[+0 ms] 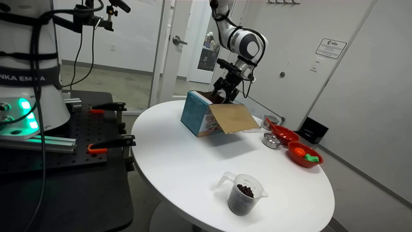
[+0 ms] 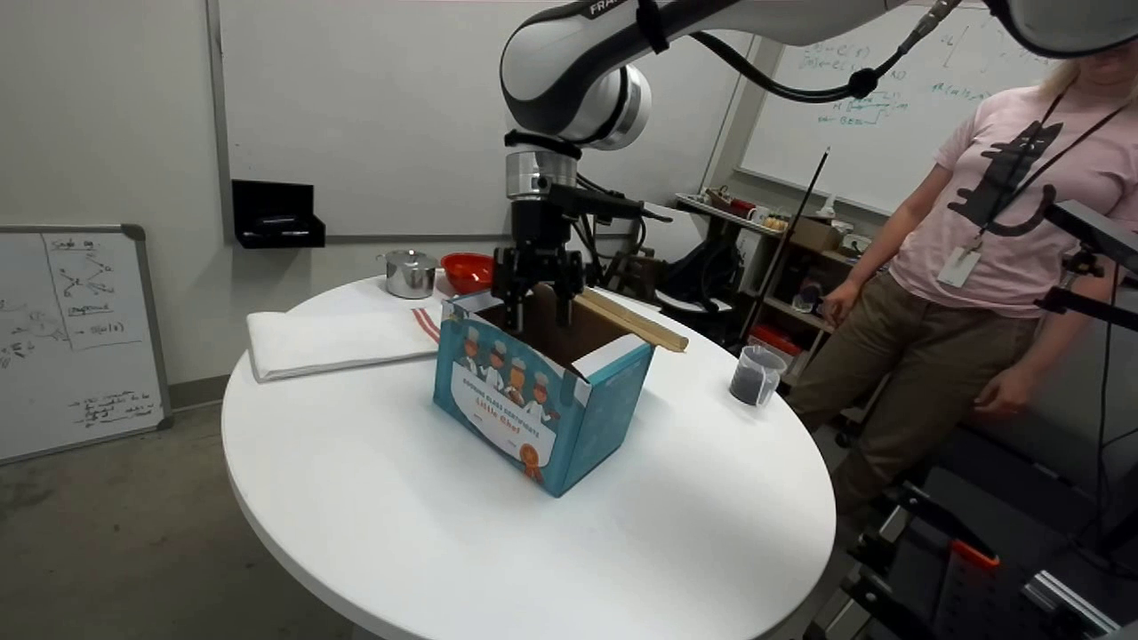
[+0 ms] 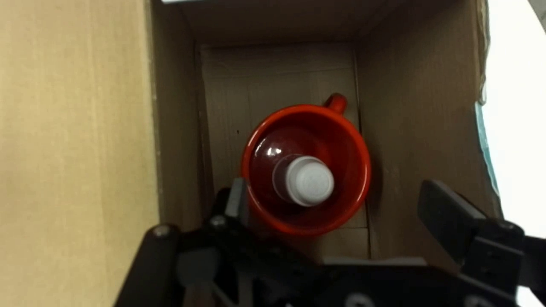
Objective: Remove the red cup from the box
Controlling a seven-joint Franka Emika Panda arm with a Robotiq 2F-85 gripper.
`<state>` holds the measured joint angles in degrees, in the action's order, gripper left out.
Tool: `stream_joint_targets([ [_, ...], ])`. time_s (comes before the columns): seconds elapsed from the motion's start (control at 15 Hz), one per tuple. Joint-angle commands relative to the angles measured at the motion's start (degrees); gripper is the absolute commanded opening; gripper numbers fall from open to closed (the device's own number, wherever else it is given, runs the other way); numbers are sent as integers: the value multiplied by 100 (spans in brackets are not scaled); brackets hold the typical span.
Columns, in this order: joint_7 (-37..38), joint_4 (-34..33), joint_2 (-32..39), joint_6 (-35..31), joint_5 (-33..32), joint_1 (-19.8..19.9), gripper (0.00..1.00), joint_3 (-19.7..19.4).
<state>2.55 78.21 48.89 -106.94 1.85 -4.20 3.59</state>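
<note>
Red cup (image 3: 308,135), upright inside the box (image 2: 516,409), which hides it in both exterior views; in the wrist view the gripper (image 3: 335,187), fingers spread apart, covers part of the cup's edge. A pale-topped object (image 3: 312,182) within is unidentifiable.

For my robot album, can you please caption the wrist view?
Open gripper above the red cup, which holds a small white-topped object inside the box.

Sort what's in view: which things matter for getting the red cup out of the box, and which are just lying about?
For the job: red cup, box, open gripper.

Just lying about: measuring cup, folded cloth, metal pot, red bowls, orange piece, green piece, small white item inside the red cup.
</note>
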Motion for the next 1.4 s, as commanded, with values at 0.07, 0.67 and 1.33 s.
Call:
stream_joint_targets([
  [0.07,-22,-13,51,-71,-9,-36,100,-40],
  [0.67,174,-29,244,-644,85,12,100,-75],
  [1.33,651,-145,509,-407,309,9,100,-56],
])
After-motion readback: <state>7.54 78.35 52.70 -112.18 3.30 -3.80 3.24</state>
